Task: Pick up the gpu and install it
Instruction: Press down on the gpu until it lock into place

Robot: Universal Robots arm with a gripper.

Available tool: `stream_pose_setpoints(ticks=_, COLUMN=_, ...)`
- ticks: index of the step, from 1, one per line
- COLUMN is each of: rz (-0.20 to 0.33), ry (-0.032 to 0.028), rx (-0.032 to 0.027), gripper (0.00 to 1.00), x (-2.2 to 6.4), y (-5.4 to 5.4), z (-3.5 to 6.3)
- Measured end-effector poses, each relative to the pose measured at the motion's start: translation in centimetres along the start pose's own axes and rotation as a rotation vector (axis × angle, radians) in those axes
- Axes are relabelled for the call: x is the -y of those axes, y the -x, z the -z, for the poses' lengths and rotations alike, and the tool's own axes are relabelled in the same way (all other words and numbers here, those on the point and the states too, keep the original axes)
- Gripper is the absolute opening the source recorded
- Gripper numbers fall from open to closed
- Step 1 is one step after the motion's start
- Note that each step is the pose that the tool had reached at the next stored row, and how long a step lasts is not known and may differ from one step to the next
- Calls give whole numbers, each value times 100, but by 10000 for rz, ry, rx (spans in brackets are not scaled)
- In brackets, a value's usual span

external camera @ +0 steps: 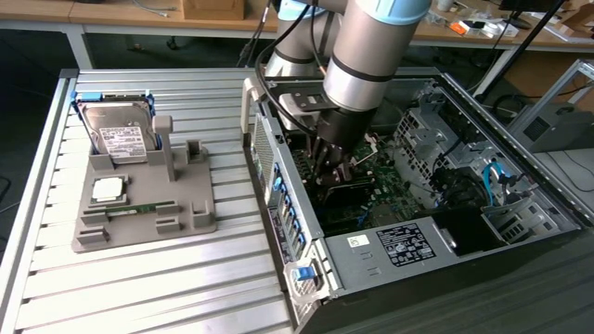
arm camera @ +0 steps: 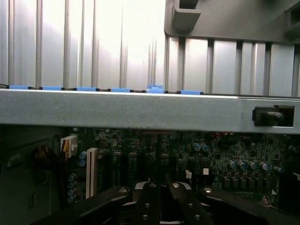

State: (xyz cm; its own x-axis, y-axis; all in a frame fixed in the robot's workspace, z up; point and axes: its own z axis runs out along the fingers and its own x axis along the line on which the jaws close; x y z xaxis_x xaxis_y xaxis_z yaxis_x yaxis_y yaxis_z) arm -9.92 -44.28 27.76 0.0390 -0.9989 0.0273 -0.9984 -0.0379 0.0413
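Arm: the grey and silver robot arm with pale blue joint caps [external camera: 371, 56] is reaching down from above into the open black and grey metal computer case [external camera: 408, 243].
Gripper: the black two-fingered gripper [external camera: 330, 167] is hanging inside the case, over the dark green motherboard [external camera: 390, 184]. In the wrist view its fingers [arm camera: 161, 197] are pressing together, closed.
Gpu: I cannot tell where it is lying. A dark flat shape is sitting just below the fingertips in the exterior view, too dim to identify, and whether a thin card is being pinched between the closed fingers cannot be told.
Case wall: a grey metal edge [arm camera: 140, 110] is crossing the wrist view, carrying a row of small blue plastic tabs [arm camera: 154, 88], with the motherboard [arm camera: 211, 150] and a long white slot [arm camera: 91, 171] showing beneath it.
Tray: a grey moulded plastic parts tray [external camera: 139, 229] is lying on the slatted aluminium table [external camera: 139, 292], at the exterior view's left of the case.
On the tray: a silver hard drive with a white label [external camera: 121, 136] is leaning at the far end, a square silver processor [external camera: 108, 188] is lying flat, and a narrow green memory stick [external camera: 139, 207] is lying just beside it.
Post: a grey upright holder [external camera: 165, 142] is standing on the tray beside the hard drive.
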Motion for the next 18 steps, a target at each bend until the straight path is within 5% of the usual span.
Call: stream_pose_setpoints(ticks=18, rz=14, ry=-1, rx=17, gripper=11, x=-29, y=-58, z=-7)
